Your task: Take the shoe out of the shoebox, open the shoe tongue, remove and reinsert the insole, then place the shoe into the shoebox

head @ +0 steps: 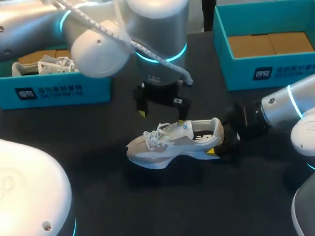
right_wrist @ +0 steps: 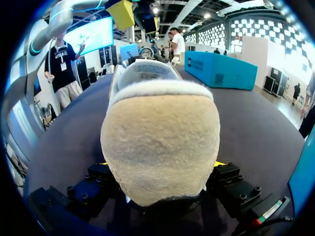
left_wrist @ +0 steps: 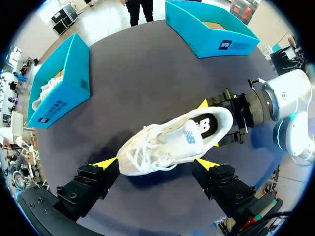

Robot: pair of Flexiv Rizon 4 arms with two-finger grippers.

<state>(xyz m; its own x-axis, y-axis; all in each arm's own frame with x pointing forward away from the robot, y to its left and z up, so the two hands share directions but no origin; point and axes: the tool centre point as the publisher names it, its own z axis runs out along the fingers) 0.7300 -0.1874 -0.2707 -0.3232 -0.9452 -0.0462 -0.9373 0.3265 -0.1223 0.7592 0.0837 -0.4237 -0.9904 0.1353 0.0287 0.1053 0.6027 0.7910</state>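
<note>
Clearly the shoe is out of its box and stands upright on the counter, toe toward my left, well apart from the empty shoebox at the far right. The right tool is closed on the heel, one yellow tip pressed to each side. The left tool hangs just above the laces with its fingers spread wide and touching nothing.

I judge the shoe light and mostly soft. The mesh upper and padded collar should give under pressure, while the thick sole and heel cup look stiff enough to bear a firm pinch. That makes the heel a sound anchor, and the fuzzy lining there should not slip. The tongue is thin and floppy, so it wants a shallow pinch at its upper edge, clear of the loose laces, which could snag a tip. The dark insole likely bends easily, so it is best taken by its heel end.
</note>
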